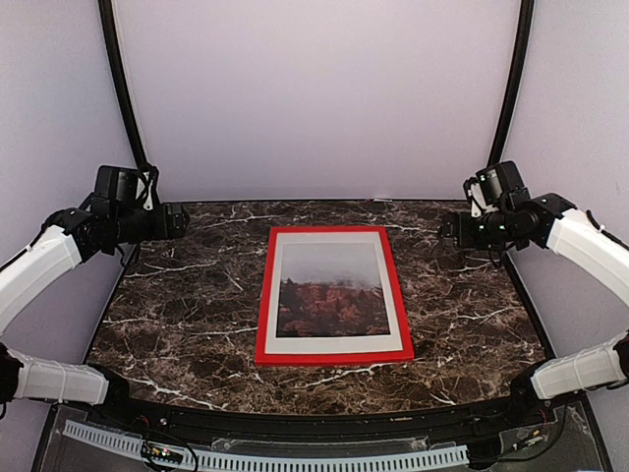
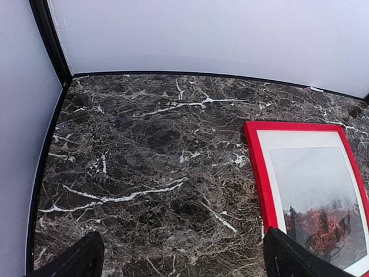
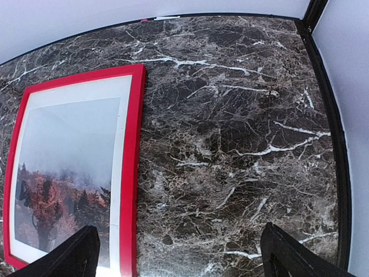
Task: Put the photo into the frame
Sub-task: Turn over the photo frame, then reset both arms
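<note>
Wide-spread black fingers (image 2: 81, 259) at the bottom edge of each wrist view show my left gripper (image 2: 184, 262) and my right gripper (image 3: 181, 257) with jaws apart and holding nothing, each raised above the dark marble table (image 1: 187, 305). Between them, in the middle of the table, the frame (image 1: 263, 295) lies flat with its red face up, its long sides running away from my bases. Inside it sits the photo (image 1: 331, 290), grey mist above red-orange trees, face up and bordered on all four sides by a white mat (image 1: 334, 344). My left arm hangs over the table's far left corner and my right over the far right, both well apart from the frame. Pale walls (image 1: 314, 98) close the scene behind.
</note>
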{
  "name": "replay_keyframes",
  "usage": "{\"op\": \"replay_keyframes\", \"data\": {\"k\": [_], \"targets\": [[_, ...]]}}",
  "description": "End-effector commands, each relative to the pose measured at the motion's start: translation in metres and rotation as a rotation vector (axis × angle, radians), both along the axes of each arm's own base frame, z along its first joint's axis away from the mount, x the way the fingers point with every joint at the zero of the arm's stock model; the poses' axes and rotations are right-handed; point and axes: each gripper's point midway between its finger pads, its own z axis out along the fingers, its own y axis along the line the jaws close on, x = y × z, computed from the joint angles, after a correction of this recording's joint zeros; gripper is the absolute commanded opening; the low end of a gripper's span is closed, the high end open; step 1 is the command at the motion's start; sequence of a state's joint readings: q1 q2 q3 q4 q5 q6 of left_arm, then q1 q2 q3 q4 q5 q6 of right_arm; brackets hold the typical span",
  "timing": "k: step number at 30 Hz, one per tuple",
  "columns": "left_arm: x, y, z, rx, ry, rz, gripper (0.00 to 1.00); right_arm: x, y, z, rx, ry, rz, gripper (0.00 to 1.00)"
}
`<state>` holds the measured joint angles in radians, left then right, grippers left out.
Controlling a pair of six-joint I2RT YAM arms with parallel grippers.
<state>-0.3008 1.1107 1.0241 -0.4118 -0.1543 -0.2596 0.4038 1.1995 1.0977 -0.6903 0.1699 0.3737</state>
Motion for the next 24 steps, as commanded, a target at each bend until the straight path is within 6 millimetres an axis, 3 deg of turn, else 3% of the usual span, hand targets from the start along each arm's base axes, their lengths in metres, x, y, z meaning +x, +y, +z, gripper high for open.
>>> {"op": "replay_keyframes", "data": {"k": [1,12,17,18,19,24], "targets": [[-0.004,0.013,0.006,0.009,-0.046,0.041,0.99,0.001,-0.004,0.027,-0.035,-0.088,0.032,0.99],[-0.021,0.035,0.028,0.058,-0.165,0.083,0.99,-0.012,-0.027,0.064,-0.073,-0.241,-0.016,0.99],[-0.037,0.043,0.041,0.041,-0.268,0.106,0.99,-0.020,-0.035,0.066,-0.080,-0.280,-0.033,0.99],[-0.040,0.044,0.033,0.040,-0.263,0.107,0.99,-0.021,-0.036,0.067,-0.082,-0.286,-0.036,0.99],[-0.044,0.045,0.041,0.024,-0.306,0.112,0.99,-0.022,-0.037,0.067,-0.085,-0.292,-0.036,0.99],[-0.059,0.047,0.038,0.013,-0.358,0.100,0.99,-0.028,-0.042,0.068,-0.097,-0.333,-0.036,0.99]]}}
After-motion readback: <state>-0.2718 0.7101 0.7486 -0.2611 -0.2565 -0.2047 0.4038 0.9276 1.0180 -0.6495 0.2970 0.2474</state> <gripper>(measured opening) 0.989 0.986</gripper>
